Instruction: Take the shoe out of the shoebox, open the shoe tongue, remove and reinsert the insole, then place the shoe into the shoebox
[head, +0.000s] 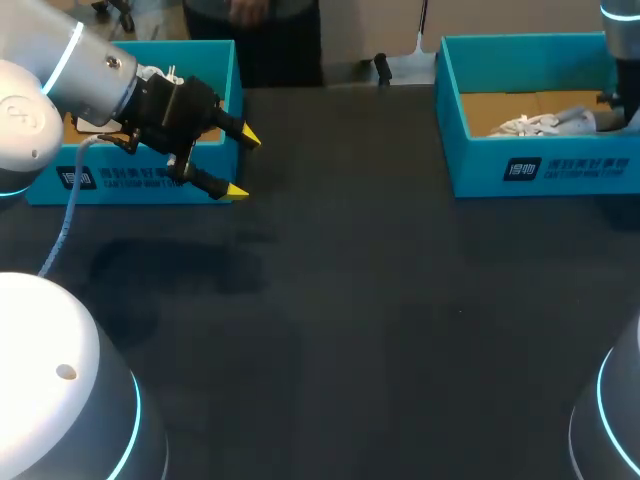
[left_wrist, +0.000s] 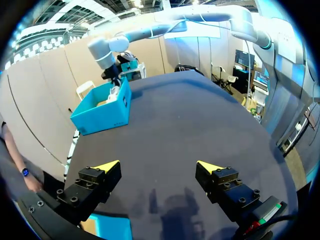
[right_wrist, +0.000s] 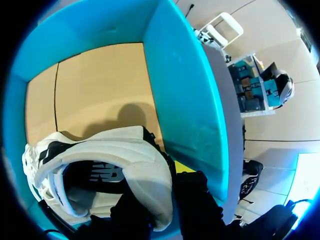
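A white shoe with black trim (head: 545, 122) lies inside the teal shoebox (head: 540, 165) at the table's far right. In the right wrist view my right gripper (right_wrist: 164, 181) is down in that box (right_wrist: 185, 85), shut on the padded heel collar of the shoe (right_wrist: 120, 150). One finger is inside the shoe and the other, with its yellow tip showing, stands between the heel and the box wall. My left gripper (head: 238, 162) hangs open and holds nothing above the table, just in front of a second teal box (head: 120, 180). Its yellow tips (left_wrist: 107, 165) stand wide apart.
The dark table (head: 380, 300) stretches between the two boxes. From the left wrist view the right shoebox (left_wrist: 102, 107) stands at the table's far end with my right arm reaching into it. A corner of the left teal box (left_wrist: 111, 226) shows under the left gripper.
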